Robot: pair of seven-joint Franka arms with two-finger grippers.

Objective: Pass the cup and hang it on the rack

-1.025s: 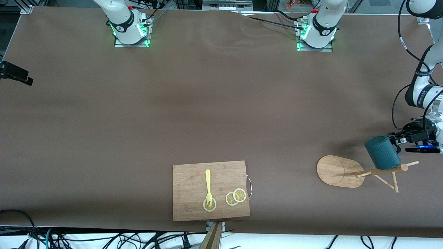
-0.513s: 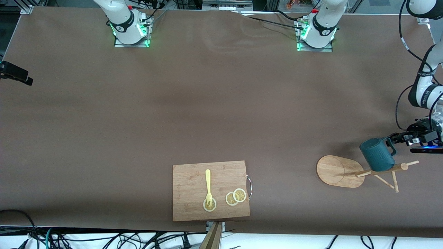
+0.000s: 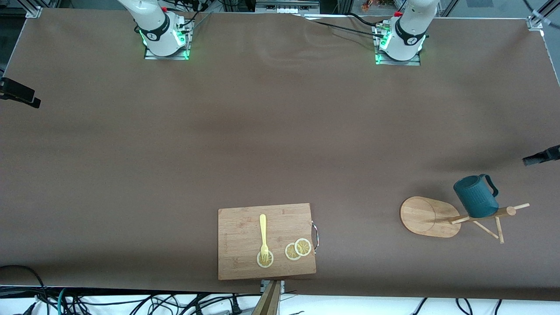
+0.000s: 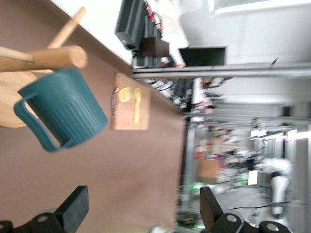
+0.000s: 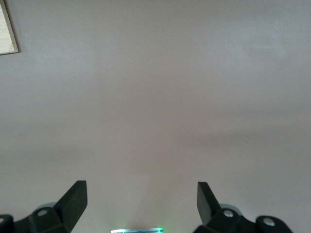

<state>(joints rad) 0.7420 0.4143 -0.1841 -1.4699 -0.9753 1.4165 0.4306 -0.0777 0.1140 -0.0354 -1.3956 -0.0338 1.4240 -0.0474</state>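
The dark teal cup hangs tilted on the bamboo rack, near the top of its post, with its handle toward the left arm's end of the table. Which peg bears it I cannot tell. In the left wrist view the cup shows below the post's end. My left gripper is open and empty, clear of the cup; only its dark tip shows at the front view's edge. My right gripper is open and empty over bare table.
A wooden cutting board with a yellow fork and lemon slices lies near the front edge of the table. It also shows in the left wrist view. A corner of light wood shows in the right wrist view.
My left gripper has let go of the cup's handle and drawn away toward the left arm's end of the table, almost out of the front view. The cup stays on the rack.
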